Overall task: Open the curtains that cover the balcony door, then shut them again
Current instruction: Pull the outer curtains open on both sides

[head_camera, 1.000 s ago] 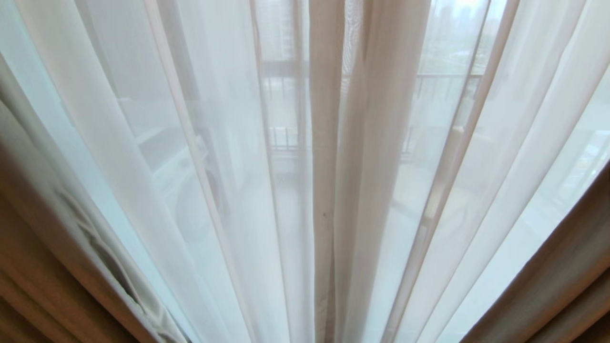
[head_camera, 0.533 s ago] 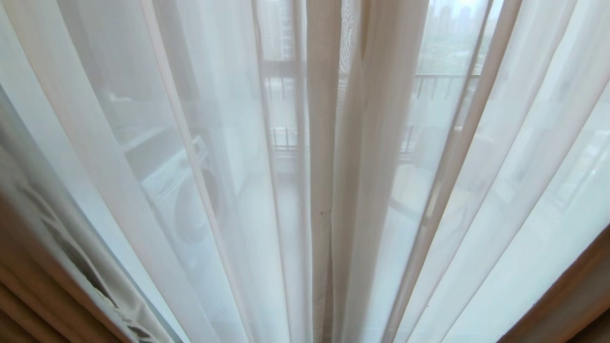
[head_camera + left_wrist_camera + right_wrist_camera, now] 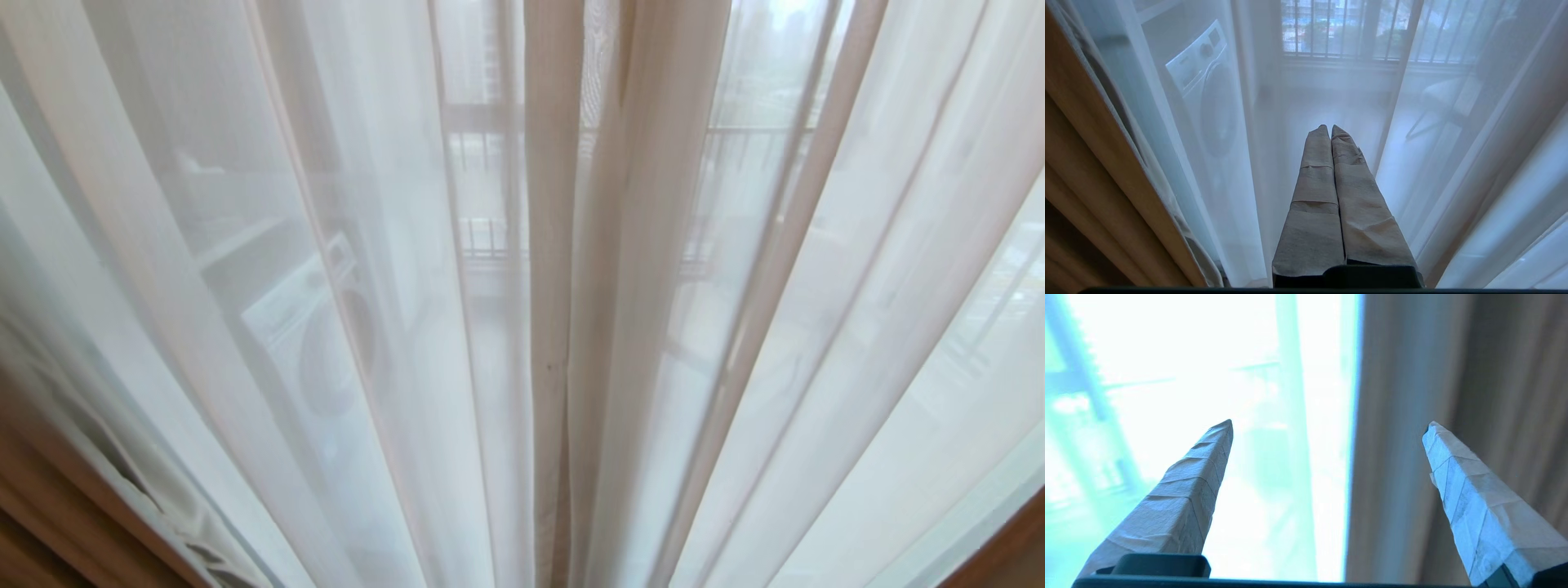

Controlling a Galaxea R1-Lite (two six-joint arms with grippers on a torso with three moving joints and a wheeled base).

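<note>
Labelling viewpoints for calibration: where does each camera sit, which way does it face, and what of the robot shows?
Head: on the head, facing thin translucent white sheers; no arm shows.
Left wrist: behind the shut left gripper, facing the sheers, heavy brown curtain at one edge.
Right wrist: behind the open right gripper, aimed at the brown curtain's edge.
Shared: head and left wrist both show a white washing machine through the sheers.

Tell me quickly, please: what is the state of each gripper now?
Left gripper: shut, holding nothing, in front of the sheer curtain.
Right gripper: open, holding nothing, facing the edge of the brown curtain.
</note>
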